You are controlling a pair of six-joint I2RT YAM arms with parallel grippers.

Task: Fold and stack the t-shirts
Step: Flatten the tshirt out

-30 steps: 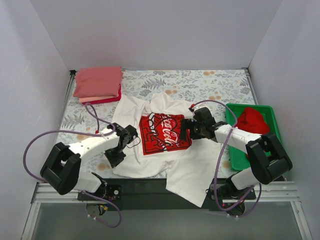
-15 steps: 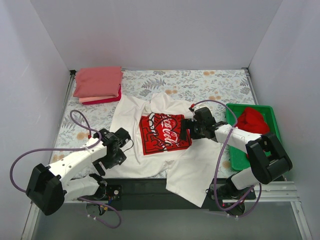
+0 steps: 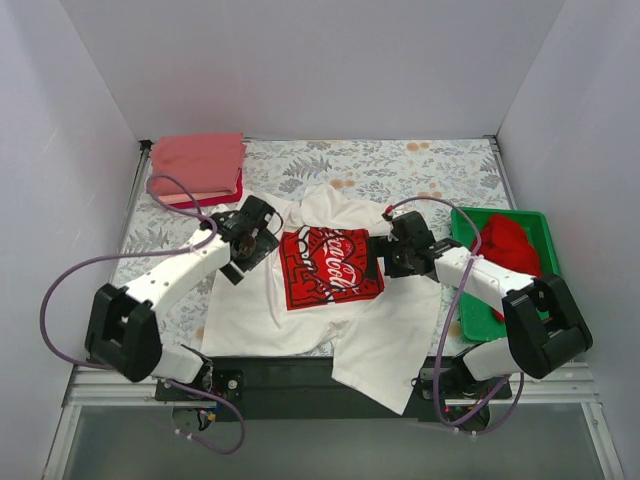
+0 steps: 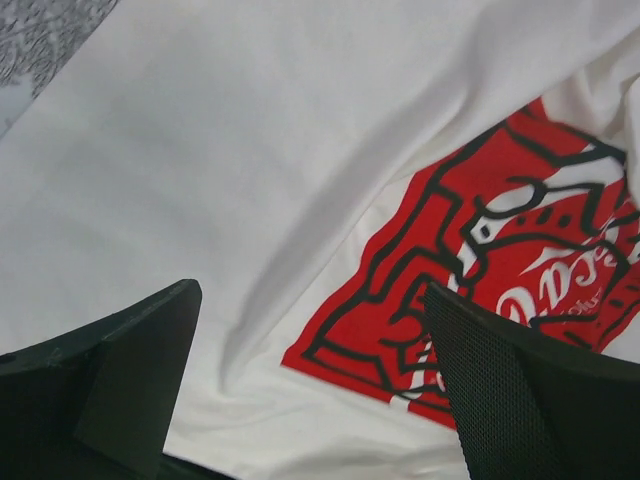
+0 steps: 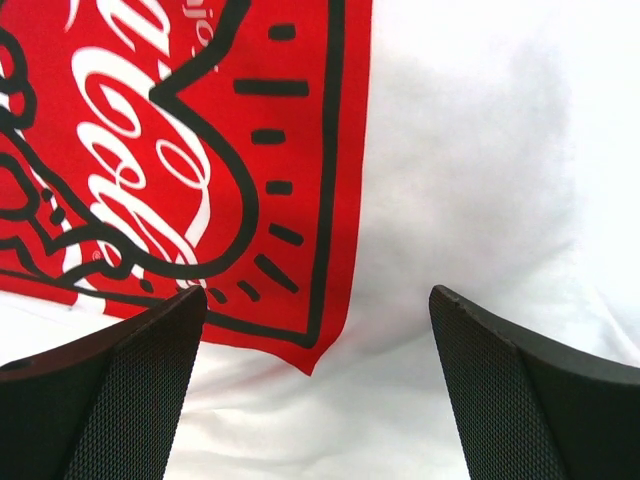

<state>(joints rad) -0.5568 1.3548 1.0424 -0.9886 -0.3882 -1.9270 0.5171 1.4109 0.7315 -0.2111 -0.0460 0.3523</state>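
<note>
A white t-shirt (image 3: 300, 310) with a red Coca-Cola print (image 3: 330, 265) lies spread and rumpled in the middle of the table. My left gripper (image 3: 262, 235) hovers open over its lower part, beside the print; the left wrist view shows white cloth (image 4: 250, 150) and the print's edge (image 4: 480, 260) between the empty fingers of the left gripper (image 4: 310, 300). My right gripper (image 3: 378, 258) stands open at the print's right edge; in the right wrist view the right gripper (image 5: 315, 295) frames the print's corner (image 5: 180, 150), holding nothing. A red t-shirt (image 3: 505, 243) lies bunched in the tray. Folded pink and crimson t-shirts (image 3: 197, 165) are stacked at the back left.
The green tray (image 3: 470, 320) sits at the right side, next to the right arm. The floral table cover (image 3: 400, 165) shows along the back. White walls close in the table on three sides. A sleeve of the shirt hangs over the near edge (image 3: 385, 385).
My left gripper has opened and let go of the shirt's left side, then swung away from the near-left toward the back, beside the print. The right arm has barely moved.
</note>
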